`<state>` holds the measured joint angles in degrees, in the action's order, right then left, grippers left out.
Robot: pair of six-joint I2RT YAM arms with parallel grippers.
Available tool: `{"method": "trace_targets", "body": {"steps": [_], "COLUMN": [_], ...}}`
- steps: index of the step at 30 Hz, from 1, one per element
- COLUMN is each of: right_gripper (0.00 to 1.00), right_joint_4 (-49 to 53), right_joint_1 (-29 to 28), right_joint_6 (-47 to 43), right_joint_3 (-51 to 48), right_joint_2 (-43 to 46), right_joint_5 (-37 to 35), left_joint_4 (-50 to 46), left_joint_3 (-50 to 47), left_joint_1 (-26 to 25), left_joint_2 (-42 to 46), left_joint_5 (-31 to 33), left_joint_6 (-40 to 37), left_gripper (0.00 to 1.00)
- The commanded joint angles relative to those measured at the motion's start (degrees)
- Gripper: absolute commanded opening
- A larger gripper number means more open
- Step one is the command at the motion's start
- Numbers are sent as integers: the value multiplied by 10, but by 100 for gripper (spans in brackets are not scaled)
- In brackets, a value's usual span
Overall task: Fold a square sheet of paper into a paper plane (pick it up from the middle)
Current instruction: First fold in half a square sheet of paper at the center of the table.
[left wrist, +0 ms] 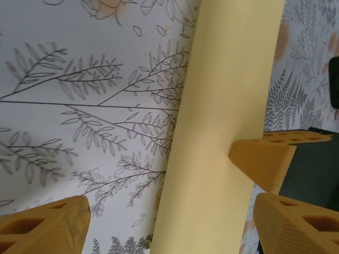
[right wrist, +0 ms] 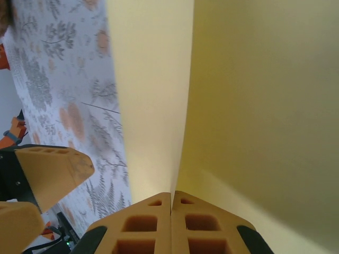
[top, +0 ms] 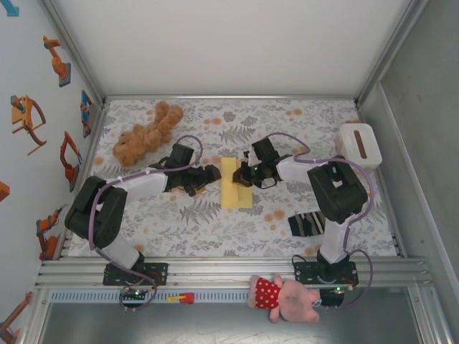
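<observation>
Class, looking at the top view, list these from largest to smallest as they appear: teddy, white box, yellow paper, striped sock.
1. Teddy, clearly largest.
2. White box and yellow paper look about alike, so I won't rank them.
3. Striped sock, smallest.

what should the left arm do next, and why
Probably lower the left gripper and close its jaws on the paper. They stand open just left of the folded strip, while the right gripper is shut on its far edge, steadying it.
</observation>
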<state>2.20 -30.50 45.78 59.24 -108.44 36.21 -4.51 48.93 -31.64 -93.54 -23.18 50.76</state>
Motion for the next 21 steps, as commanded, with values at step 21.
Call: {"method": "trace_targets", "body": {"steps": [21], "right_gripper": [0], "right_joint_4": [6], "right_joint_1": [39], "right_joint_6": [-29], "right_joint_3": [-58], "right_joint_2": [61], "right_joint_5": [-34], "left_joint_4": [-46], "left_joint_3": [121], "left_joint_1": [-65], "left_joint_2": [-108], "left_joint_5": [27], "left_joint_6": [-20], "left_gripper": [57]}}
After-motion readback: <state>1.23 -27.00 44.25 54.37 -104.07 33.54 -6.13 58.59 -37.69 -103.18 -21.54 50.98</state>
